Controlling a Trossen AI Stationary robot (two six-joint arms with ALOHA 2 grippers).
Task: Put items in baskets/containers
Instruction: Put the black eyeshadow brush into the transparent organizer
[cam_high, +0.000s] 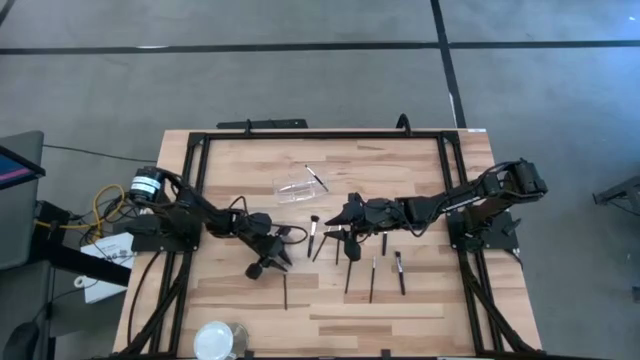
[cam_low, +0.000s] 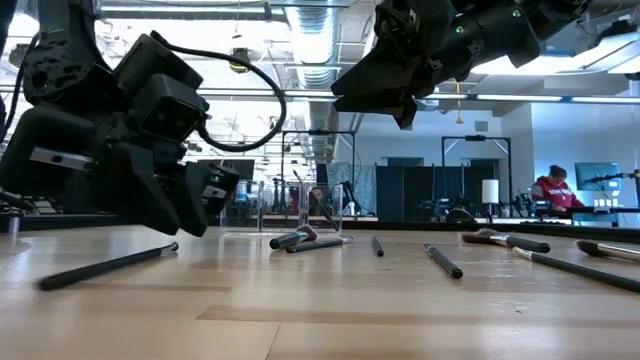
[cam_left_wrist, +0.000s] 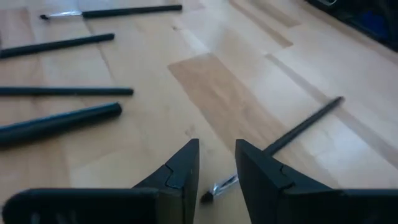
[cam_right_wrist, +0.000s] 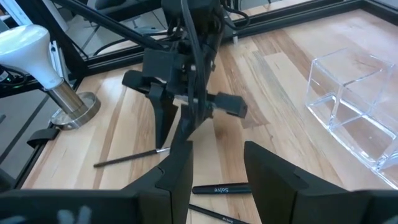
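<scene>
- High view: the left gripper (cam_high: 268, 262) is hanging low over the wooden table (cam_high: 250, 310), just above one loose brush (cam_high: 285, 292). The right gripper (cam_high: 350, 213) is reaching toward the middle, over a spread of brushes (cam_high: 372, 278) lying close to one another. The clear container (cam_high: 296, 187) is sitting farther back with one brush (cam_high: 316, 178) resting across its edge; most brushes are lying outside it. A round white and clear object (cam_high: 220, 340) is standing at the near edge.
- Low view: the left gripper (cam_low: 195, 205) is nearly touching the tabletop, a brush (cam_low: 105, 266) lying flat under it. The right gripper (cam_low: 400, 90) is hovering high, holding nothing that shows here. The container (cam_low: 285, 212) is standing behind on the table.
- Left wrist view: the fingers (cam_left_wrist: 180, 174) are standing partly apart with nothing between them; a thin brush (cam_left_wrist: 273, 146) is running off beside one finger, its end between them on the wood. If they close now, they are likely to pinch only the end and flip the brush away.
- Right wrist view: the fingers (cam_right_wrist: 273, 177) are spread with an empty gap, a brush (cam_right_wrist: 221, 189) lying below. The left arm is working close ahead, so the two could collide if both reach for the middle.
- Surface and room: the pale, smooth planks are giving slim handles little to stop rolling. Behind are a workshop with dark frames and ceiling ducts, and a person in red (cam_low: 555, 188) sitting far off.
</scene>
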